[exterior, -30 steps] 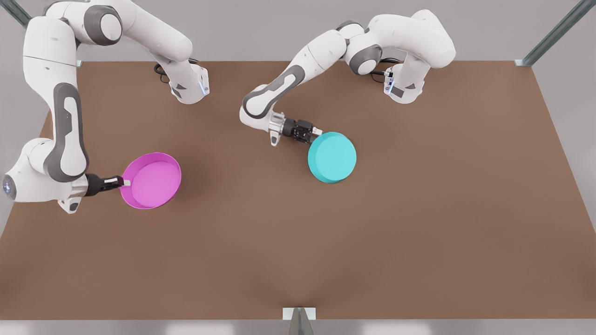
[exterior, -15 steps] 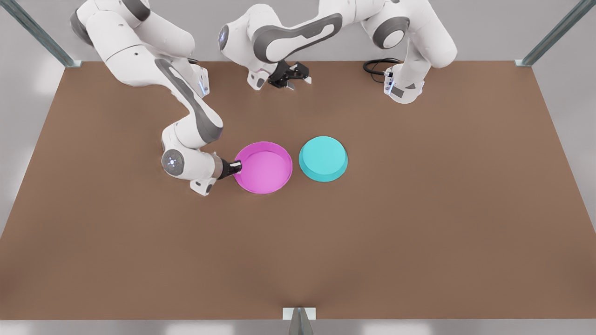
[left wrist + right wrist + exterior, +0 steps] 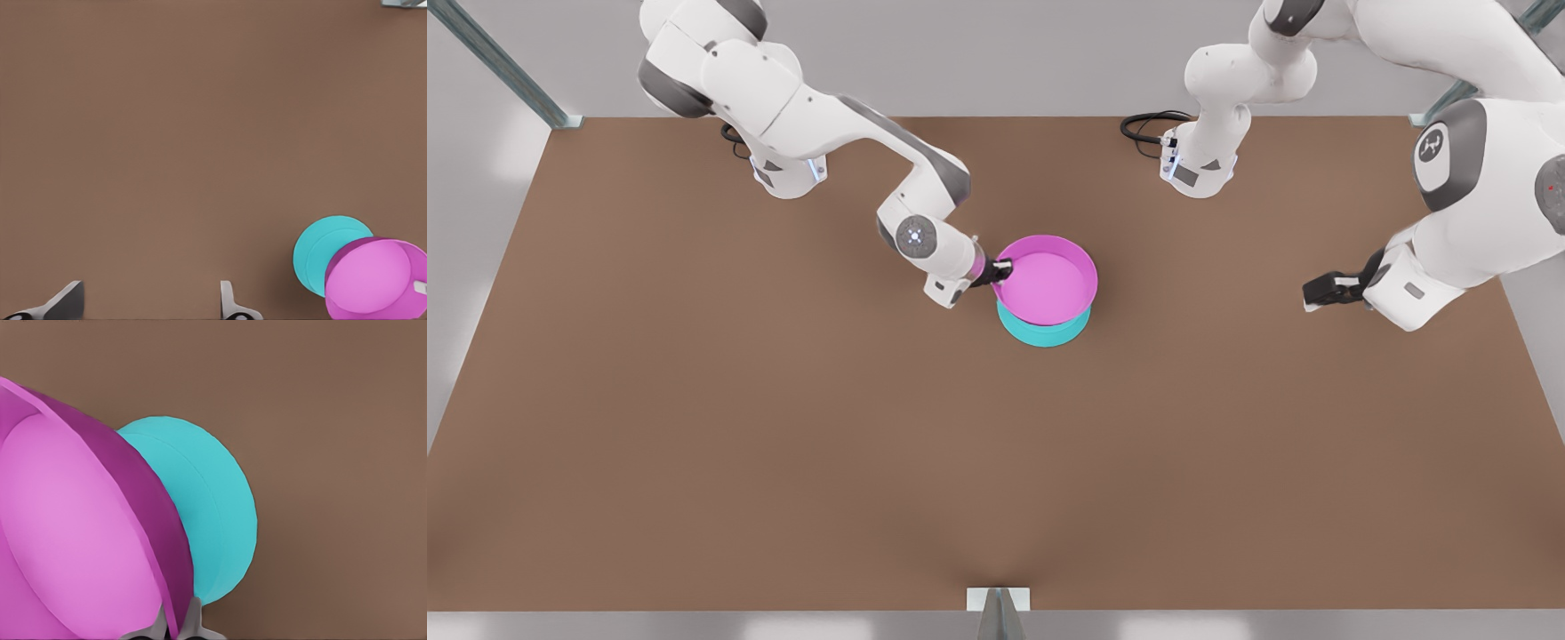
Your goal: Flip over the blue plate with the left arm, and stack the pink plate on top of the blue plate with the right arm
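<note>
Item one: the pink plate (image 3: 1047,283), open side up. I have it pinched by the rim in the right gripper (image 3: 1000,266). The right wrist view shows the two fingers (image 3: 193,620) closed on the rim wall, one on either side. It sits over the blue plate (image 3: 1040,332) near the middle of the worktop (image 3: 783,444), somewhat nearer the far edge. Its outline covers most of the blue one. I cannot tell whether the two are touching or whether the pink one is held just above.

Item two: the blue plate, lying on the worktop with its flat underside up. In the front view a crescent of it shows past the near side of the pink plate. In the left wrist view (image 3: 327,253) and the right wrist view (image 3: 213,520) more of its plain bottom is visible.

Item three: the left gripper (image 3: 1329,290), near the worktop's edge on the front view's right, well apart from both plates. I read its fingers (image 3: 230,303) as spread wide, with only bare worktop between them. This arm waits.
</note>
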